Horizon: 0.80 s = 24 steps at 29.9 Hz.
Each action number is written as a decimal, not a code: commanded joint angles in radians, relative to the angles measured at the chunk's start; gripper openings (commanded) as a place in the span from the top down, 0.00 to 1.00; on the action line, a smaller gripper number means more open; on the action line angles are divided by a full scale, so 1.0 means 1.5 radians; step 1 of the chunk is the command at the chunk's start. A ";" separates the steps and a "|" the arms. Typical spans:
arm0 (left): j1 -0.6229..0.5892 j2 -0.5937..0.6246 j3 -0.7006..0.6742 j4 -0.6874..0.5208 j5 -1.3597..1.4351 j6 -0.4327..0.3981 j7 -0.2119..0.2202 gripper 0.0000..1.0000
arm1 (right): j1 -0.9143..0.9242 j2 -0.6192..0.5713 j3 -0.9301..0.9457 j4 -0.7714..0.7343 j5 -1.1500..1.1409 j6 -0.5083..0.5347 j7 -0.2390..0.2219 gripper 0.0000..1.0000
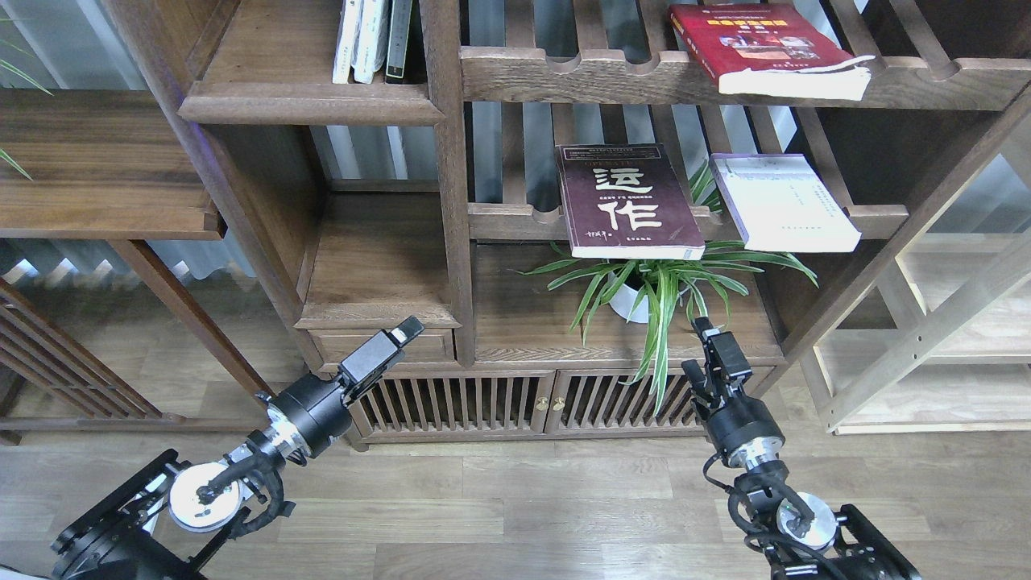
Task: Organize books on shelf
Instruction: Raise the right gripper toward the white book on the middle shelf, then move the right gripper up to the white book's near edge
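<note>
Three books lie on the slatted racks: a dark maroon book with white characters, a pale lavender-white book to its right, and a thick red book one rack higher. The shelf, a solid dark board with a rounded front edge, is at the upper left and holds several upright books. My left gripper hangs low in front of the drawer, holding nothing. My right gripper points up under the plant, well below the books. Both are too dark to tell whether the fingers are apart.
A potted spider plant spreads under the maroon book, its leaves hanging beside my right gripper. An empty solid compartment sits above a drawer. A slatted cabinet stands at floor level, and a pale wooden frame is on the right.
</note>
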 commanded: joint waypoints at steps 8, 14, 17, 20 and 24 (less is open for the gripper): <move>0.009 0.001 0.004 0.001 0.000 0.000 0.000 0.01 | 0.001 0.004 -0.001 0.000 0.000 0.000 -0.001 0.00; 0.020 0.000 0.005 0.001 0.000 0.000 0.000 0.01 | 0.005 0.003 -0.001 0.000 0.000 0.000 -0.001 0.00; 0.021 -0.001 0.004 0.001 0.000 0.000 0.000 0.01 | 0.005 0.004 -0.008 0.000 0.000 0.000 -0.001 0.00; 0.022 -0.001 0.004 0.001 0.000 0.000 -0.001 0.01 | 0.014 0.005 -0.005 0.001 0.000 0.000 -0.001 0.00; 0.023 -0.001 0.003 0.001 0.000 0.000 -0.001 0.01 | 0.041 0.007 -0.009 0.003 0.000 0.000 -0.001 0.00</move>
